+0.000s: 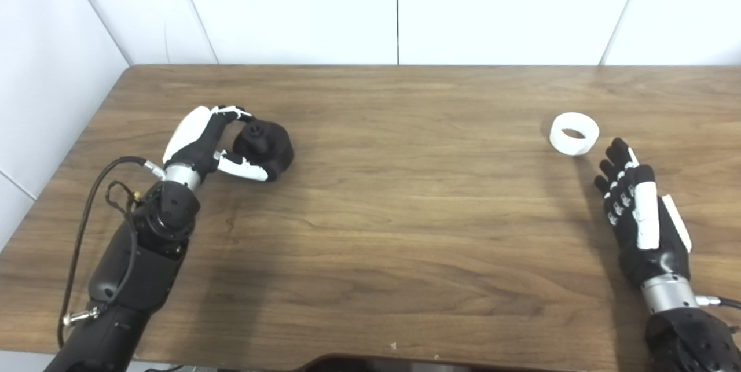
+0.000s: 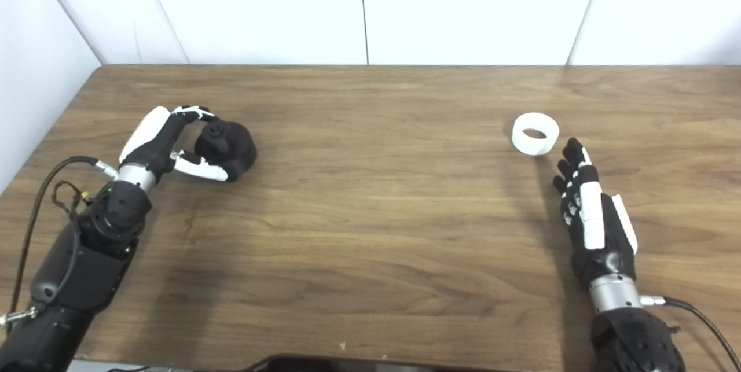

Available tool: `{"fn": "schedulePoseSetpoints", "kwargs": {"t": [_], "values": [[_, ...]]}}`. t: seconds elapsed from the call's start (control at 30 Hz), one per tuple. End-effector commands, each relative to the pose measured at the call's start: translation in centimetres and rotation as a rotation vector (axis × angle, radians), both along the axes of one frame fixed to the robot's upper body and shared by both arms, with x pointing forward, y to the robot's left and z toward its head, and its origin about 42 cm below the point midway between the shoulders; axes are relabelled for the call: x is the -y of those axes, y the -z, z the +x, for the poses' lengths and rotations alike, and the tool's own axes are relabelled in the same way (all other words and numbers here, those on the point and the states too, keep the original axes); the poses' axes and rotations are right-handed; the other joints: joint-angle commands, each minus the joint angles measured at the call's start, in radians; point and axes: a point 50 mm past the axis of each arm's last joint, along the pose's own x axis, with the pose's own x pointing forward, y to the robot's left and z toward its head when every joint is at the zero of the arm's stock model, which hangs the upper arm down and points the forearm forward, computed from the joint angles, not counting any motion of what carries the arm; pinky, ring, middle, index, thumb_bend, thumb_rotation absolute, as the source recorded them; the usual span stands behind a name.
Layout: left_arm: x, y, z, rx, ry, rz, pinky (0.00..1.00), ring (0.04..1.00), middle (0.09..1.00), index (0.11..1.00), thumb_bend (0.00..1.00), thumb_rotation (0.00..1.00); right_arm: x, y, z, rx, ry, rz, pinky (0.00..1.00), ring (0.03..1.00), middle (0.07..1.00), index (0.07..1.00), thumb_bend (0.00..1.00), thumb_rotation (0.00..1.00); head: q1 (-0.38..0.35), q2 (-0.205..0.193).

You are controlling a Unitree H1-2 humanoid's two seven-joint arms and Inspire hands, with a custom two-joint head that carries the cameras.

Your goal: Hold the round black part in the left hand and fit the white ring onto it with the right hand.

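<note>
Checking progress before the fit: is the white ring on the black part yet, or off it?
Off. The white ring lies on the table, far from the black part.

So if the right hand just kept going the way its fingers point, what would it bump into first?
Most likely the white ring. The right hand is open, its fingers aimed up the table toward it, with only bare wood between. The ring lies slightly left of that line, so the hand might just clip its edge; depth is hard to judge.

I see a brown wooden desk [image 1: 393, 198] with a visible grain. Behind it stand white wall panels [image 1: 289, 7], split by dark vertical seams [image 1: 397, 10].
</note>
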Motion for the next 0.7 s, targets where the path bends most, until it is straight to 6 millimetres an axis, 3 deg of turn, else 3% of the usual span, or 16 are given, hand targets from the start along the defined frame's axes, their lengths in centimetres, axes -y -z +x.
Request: {"fn": "schedulePoseSetpoints", "kwargs": {"t": [0.0,0.33,0.67], "values": [[1.0,-1.2,0.1,0.039,0.060,0.013,0.89,0.966,0.895,0.653,0.92,0.16,-0.2,-1.9,0.6,0.076,-0.021,-0.005,1.00,1.000,1.000,0.999,0.66,1.00,-0.001,0.002],[4.9,-0.6,-1.7,0.017,0.166,-0.031,0.90,0.977,0.896,0.640,0.91,0.15,-0.5,-1.9,0.6,0.070,-0.026,-0.009,1.00,1.000,1.000,1.000,0.65,1.00,-0.010,0.007],[9.4,0.9,-4.4,0.007,0.297,-0.041,0.89,0.973,0.905,0.649,0.92,0.21,-0.9,-1.8,0.5,0.061,-0.020,-0.003,1.00,1.000,1.000,0.999,0.65,1.00,-0.028,0.011]]}}
